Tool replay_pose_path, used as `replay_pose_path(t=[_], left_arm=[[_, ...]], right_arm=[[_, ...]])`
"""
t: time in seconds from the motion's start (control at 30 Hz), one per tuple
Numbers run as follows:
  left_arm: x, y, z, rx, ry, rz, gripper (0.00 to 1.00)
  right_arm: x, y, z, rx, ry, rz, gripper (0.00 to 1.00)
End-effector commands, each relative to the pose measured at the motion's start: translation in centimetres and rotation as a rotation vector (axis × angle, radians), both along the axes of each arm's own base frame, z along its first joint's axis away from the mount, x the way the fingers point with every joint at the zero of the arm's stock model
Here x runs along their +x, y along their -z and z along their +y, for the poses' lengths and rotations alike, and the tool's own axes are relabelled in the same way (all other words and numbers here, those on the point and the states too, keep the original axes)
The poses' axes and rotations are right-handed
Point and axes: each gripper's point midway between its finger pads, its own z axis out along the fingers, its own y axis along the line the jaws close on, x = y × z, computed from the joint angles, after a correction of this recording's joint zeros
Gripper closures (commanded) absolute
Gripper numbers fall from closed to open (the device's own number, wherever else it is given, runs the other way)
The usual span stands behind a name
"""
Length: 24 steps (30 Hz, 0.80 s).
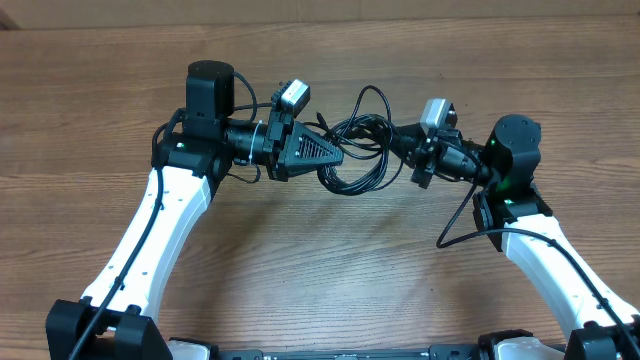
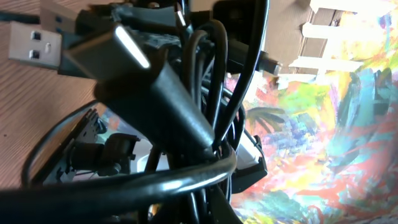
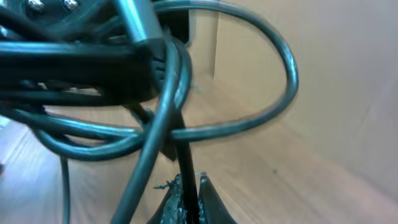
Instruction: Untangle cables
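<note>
Overhead, my white left arm (image 1: 160, 215) rises from the bottom-left corner of a wooden table (image 1: 320, 285) and bends toward the middle. My left gripper (image 1: 335, 155), a black wedge pointing right, has its jaws pressed together on the left edge of the cables (image 1: 358, 152).

The cables are several thin black cords bunched in one loose, looping knot. The knot hangs above the centre of the table, strung between my two grippers, and one loop arches up toward the far edge.

From my left wrist camera the knot fills the picture. A thick black plug body crosses it on a slant, and a silver USB plug (image 2: 34, 43) pokes out at the upper left, over the wood grain.

Right of the knot, my right gripper (image 1: 398, 140) points left, and its jaws are closed on the bundle's right side. My right wrist camera shows the fingertips (image 3: 208, 200) pinched on a single strand (image 3: 182, 158) that runs straight up into the tangle.

My right arm (image 1: 560, 270) leads off to the bottom-right corner.
</note>
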Motion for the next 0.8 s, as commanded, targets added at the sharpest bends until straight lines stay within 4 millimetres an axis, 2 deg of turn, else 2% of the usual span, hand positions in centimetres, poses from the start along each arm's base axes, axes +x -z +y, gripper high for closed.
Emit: replay_pose_path(t=[0.0, 0.23, 0.37, 0.4, 0.43, 0.47, 0.53, 0.7, 0.77], left_arm=[[-0.5, -0.9, -0.2, -0.017, 0.023, -0.029, 0.95], [-0.2, -1.3, -0.1, -0.028, 0.02, -0.082, 0.96], [0.1, -1.6, -0.1, -0.044, 0.018, -0.161, 0.96], [0.1, -1.7, -0.2, -0.048, 0.017, -0.188, 0.96], [0.2, -1.7, -0.2, -0.051, 0.016, -0.209, 0.96], [0.3, -1.7, -0.2, -0.052, 0.011, -0.232, 0.96], [0.5, -1.6, -0.2, -0.052, -0.002, -0.276, 0.96], [1.9, -0.6, -0.4, -0.002, -0.078, -0.342, 0.96], [3.1, 0.7, -0.3, 0.068, -0.15, -0.35, 0.96]], right_arm=[[0.2, 1.4, -0.1, -0.014, 0.019, 0.087, 0.96], [1.7, 5.4, -1.9, -0.092, 0.194, 0.274, 0.96], [2.7, 6.6, -3.1, -0.09, 0.305, 0.367, 0.96], [3.0, 6.7, -3.5, -0.078, 0.337, 0.395, 0.9], [3.2, 6.8, -3.8, -0.061, 0.366, 0.423, 0.78], [3.5, 6.8, -4.3, -0.039, 0.397, 0.457, 0.6], [3.9, 6.9, -5.0, 0.004, 0.441, 0.515, 0.02], [4.7, 6.9, -7.1, 0.123, 0.524, 0.657, 0.0], [4.7, 6.7, -7.7, 0.158, 0.524, 0.693, 0.0]])
